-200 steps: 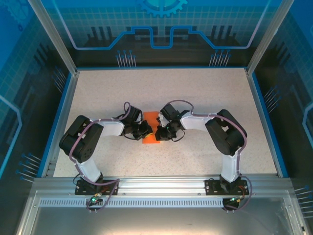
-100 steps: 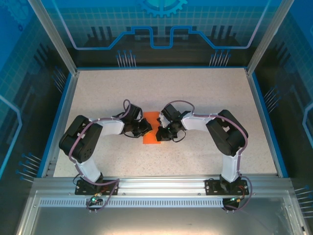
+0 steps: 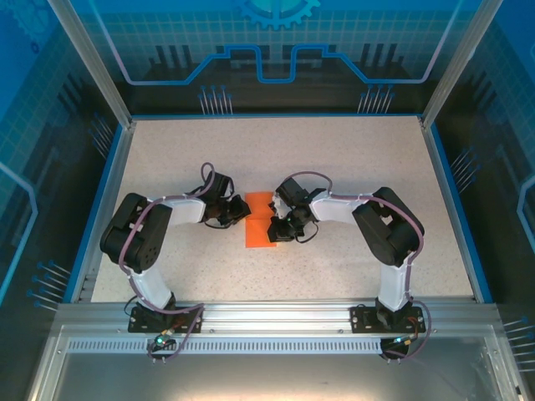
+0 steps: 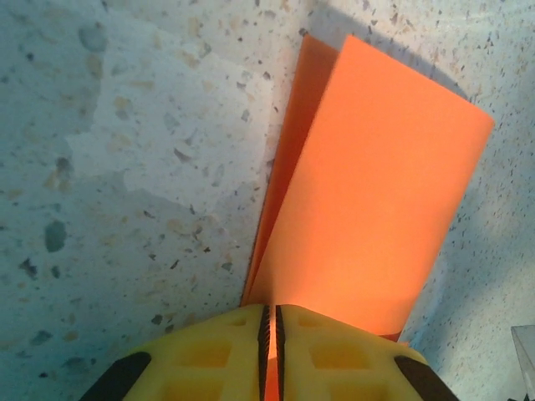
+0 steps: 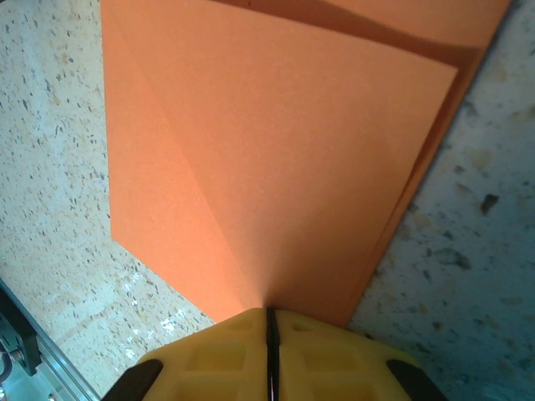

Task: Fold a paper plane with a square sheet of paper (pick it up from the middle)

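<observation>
The orange paper (image 3: 257, 227), folded over into a narrow rectangle of stacked layers, lies near the middle of the speckled table (image 3: 351, 159), between the two arms. The left gripper (image 3: 242, 209) meets its left edge, its yellow fingers (image 4: 209, 351) drawn to a thin slit with the paper's edge running into it. The right gripper (image 3: 272, 227) is pinched tight on the right edge, where the top flap rises off the layer beneath.
</observation>
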{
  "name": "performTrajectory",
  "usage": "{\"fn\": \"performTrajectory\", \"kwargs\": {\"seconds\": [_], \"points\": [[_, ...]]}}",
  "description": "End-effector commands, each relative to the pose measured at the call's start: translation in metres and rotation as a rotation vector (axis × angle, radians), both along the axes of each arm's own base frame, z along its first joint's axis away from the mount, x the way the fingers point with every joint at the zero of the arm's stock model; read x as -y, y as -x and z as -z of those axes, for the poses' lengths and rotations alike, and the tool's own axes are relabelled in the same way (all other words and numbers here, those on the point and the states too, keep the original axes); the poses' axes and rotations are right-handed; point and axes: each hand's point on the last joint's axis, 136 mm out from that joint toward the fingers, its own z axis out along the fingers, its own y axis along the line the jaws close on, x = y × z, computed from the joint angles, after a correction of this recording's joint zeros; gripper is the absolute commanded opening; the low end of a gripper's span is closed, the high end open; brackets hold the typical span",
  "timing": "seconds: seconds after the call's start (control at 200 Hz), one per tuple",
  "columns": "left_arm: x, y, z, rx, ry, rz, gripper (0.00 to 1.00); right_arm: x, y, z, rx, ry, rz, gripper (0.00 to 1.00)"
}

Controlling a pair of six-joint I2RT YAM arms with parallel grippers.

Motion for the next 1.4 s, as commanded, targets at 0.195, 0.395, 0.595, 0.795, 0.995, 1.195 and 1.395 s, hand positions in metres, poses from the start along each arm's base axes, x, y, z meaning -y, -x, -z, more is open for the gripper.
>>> {"fn": "performTrajectory", "kwargs": {"seconds": [0.195, 0.395, 0.595, 0.795, 0.995, 1.195, 1.395], "points": [[0.014, 0.003, -0.069, 0.192, 0.126, 0.068, 0.2, 0.043, 0.031, 0.036, -0.141, 0.205, 0.029, 0.1], [0.04, 0.028, -0.042, 0.106, 0.168, 0.075, 0.16, 0.043, 0.033, 0.04, -0.161, 0.207, 0.04, 0.09], [0.057, 0.038, -0.016, 0.026, 0.202, 0.095, 0.13, 0.043, 0.033, 0.041, -0.167, 0.211, 0.044, 0.09], [0.042, 0.043, 0.003, -0.014, 0.089, 0.08, 0.12, 0.046, 0.036, 0.046, -0.178, 0.226, 0.048, 0.09], [0.015, 0.039, 0.02, -0.017, -0.043, 0.028, 0.11, 0.056, 0.043, 0.053, -0.18, 0.284, 0.031, 0.09], [-0.004, 0.033, 0.027, -0.025, -0.069, -0.015, 0.11, 0.059, 0.048, 0.055, -0.188, 0.294, 0.02, 0.09], [-0.019, 0.022, 0.021, -0.012, -0.093, -0.039, 0.11, 0.061, 0.049, 0.055, -0.185, 0.296, 0.019, 0.09]]}}
